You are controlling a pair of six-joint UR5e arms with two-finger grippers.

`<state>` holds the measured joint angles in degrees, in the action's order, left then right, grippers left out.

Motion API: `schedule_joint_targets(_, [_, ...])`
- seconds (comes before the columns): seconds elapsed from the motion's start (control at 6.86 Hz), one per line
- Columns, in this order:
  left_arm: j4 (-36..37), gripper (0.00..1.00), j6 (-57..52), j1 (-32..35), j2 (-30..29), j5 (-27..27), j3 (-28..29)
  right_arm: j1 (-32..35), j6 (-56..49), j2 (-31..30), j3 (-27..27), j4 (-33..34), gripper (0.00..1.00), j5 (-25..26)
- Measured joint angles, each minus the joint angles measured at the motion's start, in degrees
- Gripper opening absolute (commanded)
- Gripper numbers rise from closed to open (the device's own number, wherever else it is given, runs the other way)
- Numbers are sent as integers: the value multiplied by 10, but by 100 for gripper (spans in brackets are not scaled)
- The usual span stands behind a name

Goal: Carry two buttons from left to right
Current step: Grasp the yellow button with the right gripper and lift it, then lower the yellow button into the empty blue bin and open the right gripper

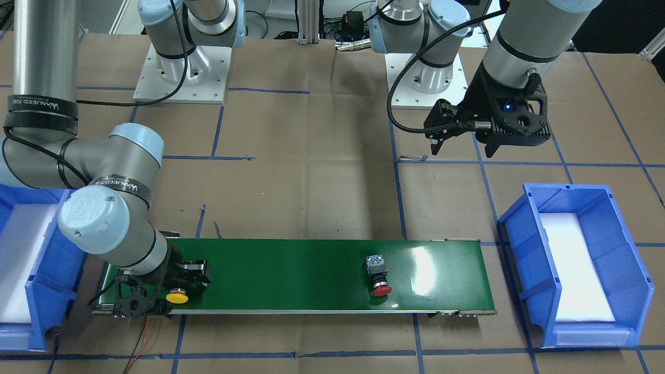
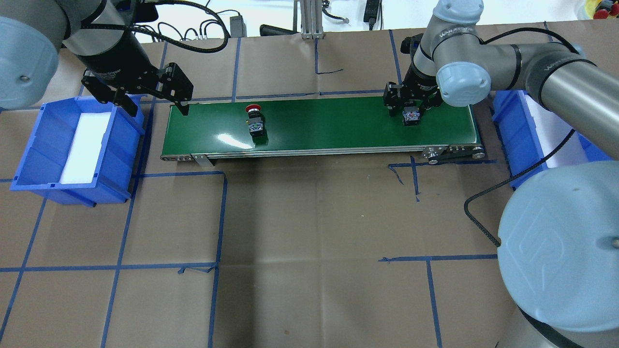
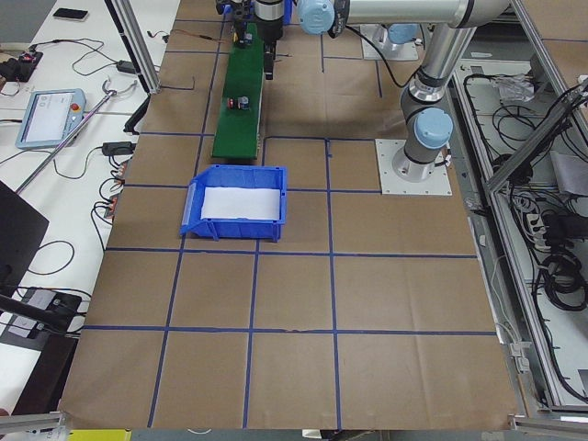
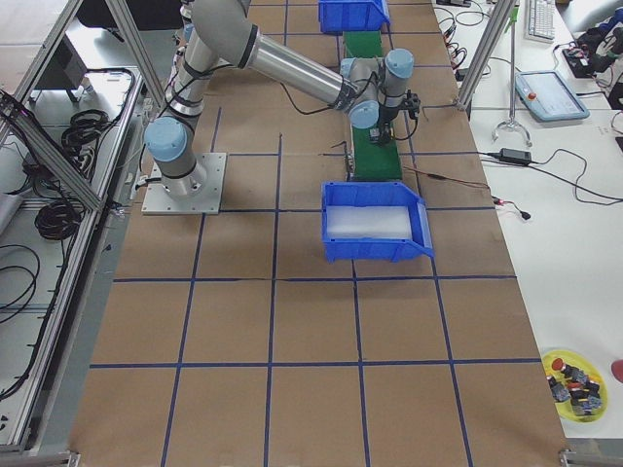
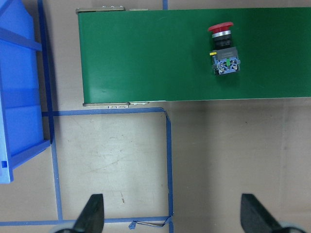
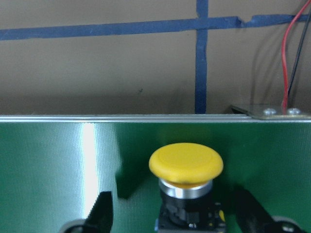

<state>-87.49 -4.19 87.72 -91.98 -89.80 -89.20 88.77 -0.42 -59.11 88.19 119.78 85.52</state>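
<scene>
The red button (image 1: 378, 278) lies on its side on the green conveyor belt (image 1: 291, 270), near the belt's left part in the overhead view (image 2: 255, 121) and at the top of the left wrist view (image 5: 223, 48). The yellow button (image 6: 186, 165) lies at the belt's right end (image 2: 411, 117). My right gripper (image 2: 411, 112) is low over it, open, one finger on each side with gaps to the body (image 1: 176, 291). My left gripper (image 2: 154, 104) is open and empty, raised over the paper on my arms' side of the belt.
A blue bin (image 2: 29, 159) with a white pad stands left of the belt. Another blue bin (image 2: 508, 111) stands right of it, partly hidden by my right arm. Brown paper with blue tape lines covers the table.
</scene>
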Motion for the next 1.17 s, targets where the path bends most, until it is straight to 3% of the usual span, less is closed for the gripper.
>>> schedule_joint_targets(0.29, [3, 100, -2, 0, 0, -7, -2, -3, -6, -6, -15, -9, 5, 74])
schedule_joint_targets(0.58, [6, 100, -3, 0, 3, -4, -12, -34, -12, -24, -71, -74, 5, 119])
schedule_joint_targets(0.87, [8, 100, -3, 0, 6, -3, -16, -118, -86, -48, -133, -172, 5, 120])
schedule_joint_targets(1.17, [8, 100, -3, -1, 7, -4, -17, -218, -162, -60, -153, -236, 3, 100])
